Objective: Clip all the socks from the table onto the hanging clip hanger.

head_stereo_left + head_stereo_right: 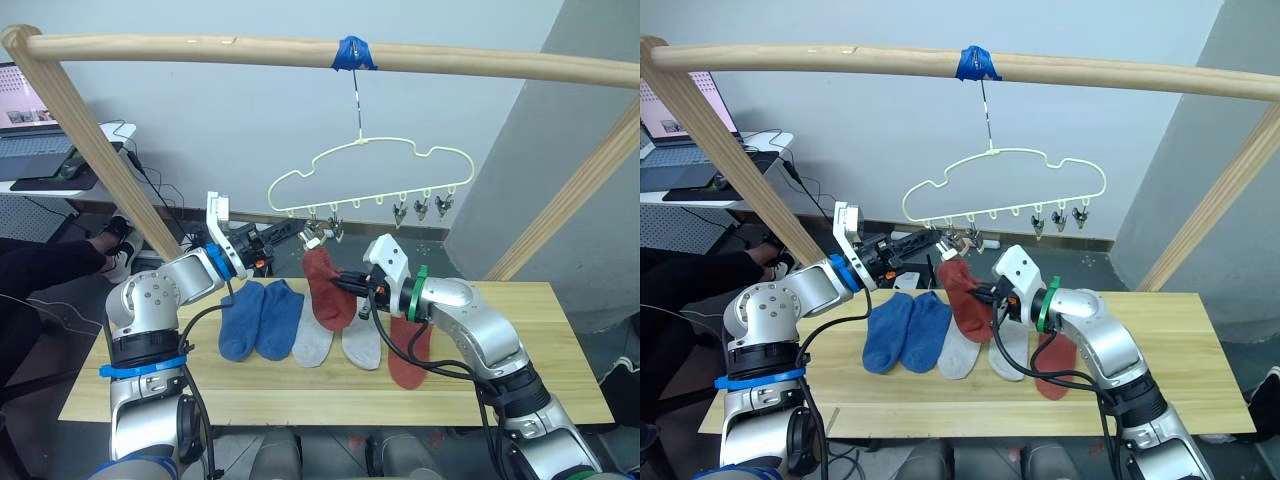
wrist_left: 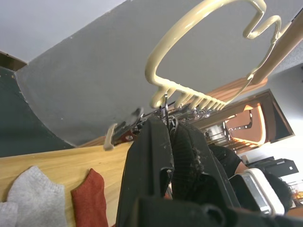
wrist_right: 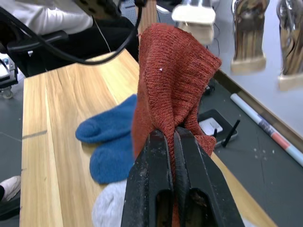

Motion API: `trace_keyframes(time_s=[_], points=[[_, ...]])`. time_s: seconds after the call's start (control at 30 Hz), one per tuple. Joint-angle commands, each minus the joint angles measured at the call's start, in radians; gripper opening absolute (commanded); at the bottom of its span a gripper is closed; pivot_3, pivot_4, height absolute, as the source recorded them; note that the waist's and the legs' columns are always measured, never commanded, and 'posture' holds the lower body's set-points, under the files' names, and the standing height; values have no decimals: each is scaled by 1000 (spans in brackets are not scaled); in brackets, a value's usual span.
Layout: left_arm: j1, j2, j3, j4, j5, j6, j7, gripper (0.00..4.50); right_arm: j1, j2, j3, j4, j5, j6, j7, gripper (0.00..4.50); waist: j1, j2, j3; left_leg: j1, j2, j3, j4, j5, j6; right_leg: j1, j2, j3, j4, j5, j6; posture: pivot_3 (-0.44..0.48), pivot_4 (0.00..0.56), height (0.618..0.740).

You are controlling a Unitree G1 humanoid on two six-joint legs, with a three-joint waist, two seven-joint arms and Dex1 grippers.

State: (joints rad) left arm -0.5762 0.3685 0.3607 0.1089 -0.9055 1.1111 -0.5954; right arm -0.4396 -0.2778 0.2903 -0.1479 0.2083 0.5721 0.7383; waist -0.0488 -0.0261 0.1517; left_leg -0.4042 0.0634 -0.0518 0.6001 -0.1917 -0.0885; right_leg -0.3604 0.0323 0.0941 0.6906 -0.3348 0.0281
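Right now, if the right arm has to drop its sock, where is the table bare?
The table is bare to the right of the flat red sock, and on the left between the blue socks and the table's left end. The middle is crowded: blue, grey and red socks lie side by side under the hanger.

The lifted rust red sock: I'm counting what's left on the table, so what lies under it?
Under the raised rust red sock, held by the right pincer, lie two light grey socks on the table. The sock covers their upper ends, so those parts cannot be seen.
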Motion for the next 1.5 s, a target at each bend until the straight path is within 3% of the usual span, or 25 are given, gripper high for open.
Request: trace_keyframes(time_s=[0.03, 0.23, 0.43, 0.93, 1.1, 1.37, 1.5], points=[[-11, 6, 17, -74, -52, -6, -8, 28, -31, 8, -11, -12, 11, -22, 1, 32, 1, 0, 0, 0, 0, 0, 0, 0, 0, 0, 0, 0, 0, 0, 0, 5, 106, 740], [8, 12, 1, -94, -50, -11, -15, 28, -65, 26, -12, 22, 6, -35, -8, 32, 2, 0, 0, -13, 0, -1, 7, 0, 0, -14, 0, 0, 7, 2, -4, 13, 107, 740], [25, 31, -39, -119, -14, -66, -54, 28, -87, 41, -15, 54, 2, -51, -21, 32, 5, 0, 0, -13, 0, -1, 8, 0, 0, -13, 0, -1, 8, 3, -4, 14, 106, 740], [106, 139, -43, -174, -17, -80, -104, 4487, -81, 107, -2, 98, 11, -45, -47, 0, 16, 0, 0, -13, 0, -1, 8, 0, 0, -14, 0, -1, 8, 3, -4, 43, 92, 740], [151, 171, -67, -206, 15, -106, -111, 4500, -75, 126, -6, 119, 27, -32, -40, 1344, 17, -1, -1, -13, 0, -1, 9, 0, 0, -13, 0, -1, 9, 3, -4, 57, 88, 740], [204, 175, -125, -236, 117, -214, -97, 4500, -7, 30, -44, 69, 21, -32, -36, 4333, 22, -1, -1, -13, 0, -1, 9, 0, 0, -13, 0, -1, 9, 3, -4, 54, 86, 740], [223, 147, -177, -254, 201, -319, -80, 4500, 42, -31, -99, -26, 46, 9, -47, 4478, 22, -1, -2, -13, 0, -1, 9, 0, 0, -13, 0, 0, 9, 3, -4, 50, 87, 740]])
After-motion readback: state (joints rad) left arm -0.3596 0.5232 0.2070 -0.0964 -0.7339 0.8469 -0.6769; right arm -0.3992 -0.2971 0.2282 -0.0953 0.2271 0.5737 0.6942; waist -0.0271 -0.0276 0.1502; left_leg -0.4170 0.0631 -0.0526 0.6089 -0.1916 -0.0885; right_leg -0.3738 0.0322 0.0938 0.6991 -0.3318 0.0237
